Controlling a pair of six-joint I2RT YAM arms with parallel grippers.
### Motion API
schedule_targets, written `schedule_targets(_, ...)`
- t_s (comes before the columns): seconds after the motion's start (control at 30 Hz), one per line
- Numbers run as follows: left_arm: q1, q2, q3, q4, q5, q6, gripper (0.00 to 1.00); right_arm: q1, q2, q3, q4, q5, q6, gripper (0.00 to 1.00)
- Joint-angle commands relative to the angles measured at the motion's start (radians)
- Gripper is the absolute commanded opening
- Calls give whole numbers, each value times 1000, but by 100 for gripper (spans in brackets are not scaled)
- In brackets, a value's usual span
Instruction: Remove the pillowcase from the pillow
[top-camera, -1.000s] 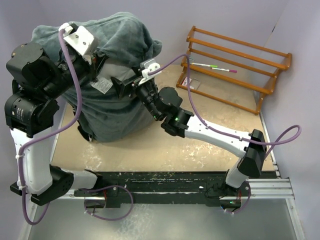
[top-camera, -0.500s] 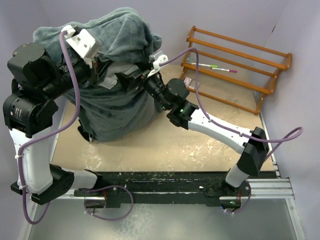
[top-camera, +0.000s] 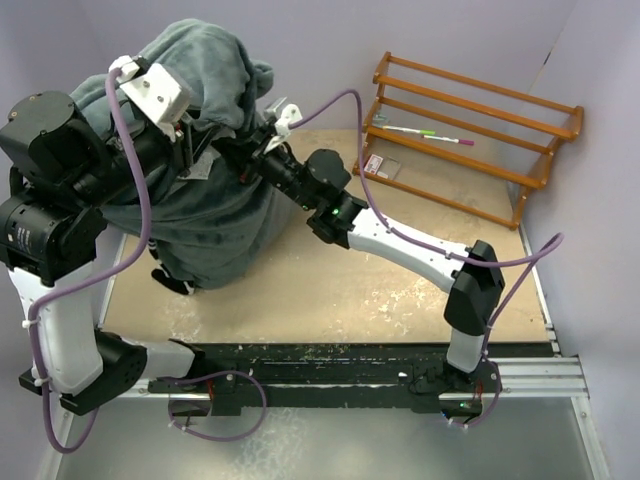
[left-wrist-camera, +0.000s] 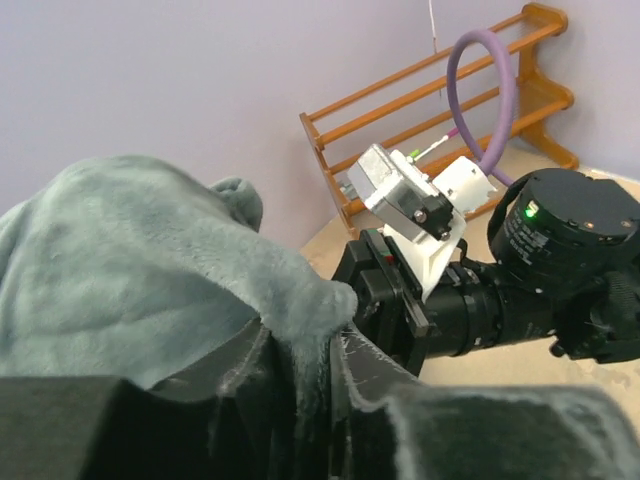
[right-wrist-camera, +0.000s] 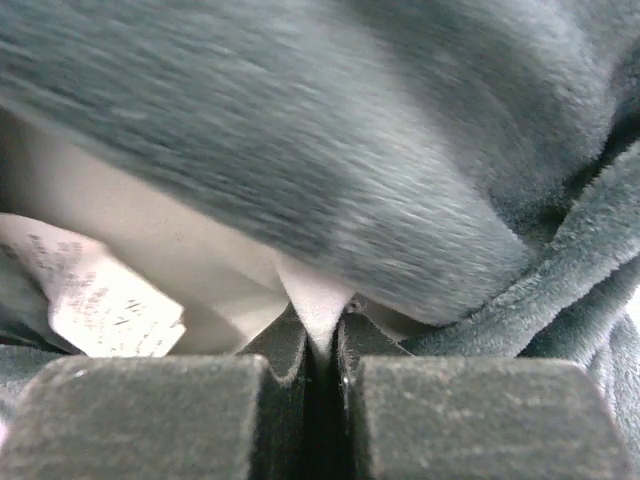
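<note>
The pillowcase (top-camera: 205, 215), plush dark grey side out, stands bunched in a tall heap at the back left. It hides nearly all of the pillow. My left gripper (top-camera: 187, 137) is high on the heap. In the left wrist view its fingers stand slightly apart, open, with a fold of the pillowcase (left-wrist-camera: 150, 270) lying between them at the left gripper (left-wrist-camera: 312, 350). My right gripper (top-camera: 238, 158) reaches into the heap from the right. In the right wrist view the right gripper (right-wrist-camera: 322, 345) is shut on a pinch of the white pillow (right-wrist-camera: 200, 255), under the grey pillowcase (right-wrist-camera: 400, 150).
A white care label (right-wrist-camera: 95, 300) lies left of the right fingers. A wooden rack (top-camera: 470, 130) stands at the back right with pens (top-camera: 430, 133) on it and a small packet (top-camera: 382, 165) beside it. Walls close the back and both sides.
The right gripper pushed left into the heap and shut on the white pillow. The left jaws parted a little. The heap shifted left.
</note>
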Motion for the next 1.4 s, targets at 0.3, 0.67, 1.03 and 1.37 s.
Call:
schedule_targets(0.3,-4,-183,-319,256,-190,435,49,236,-25,78,16,332,-230,0)
schedule_targets(0.67,-4,-96,53,-311,-1,570,68,226,-79,15,-28,420,-237,0)
schedule_targets(1.03,-5,-177,-181,-224,45,609,79,209,-28,120,-108,394,-241,0)
schedule_targets(1.37,-4,-314,-472,335,-143,643,79,211,-19,95,-81,395,-214,0)
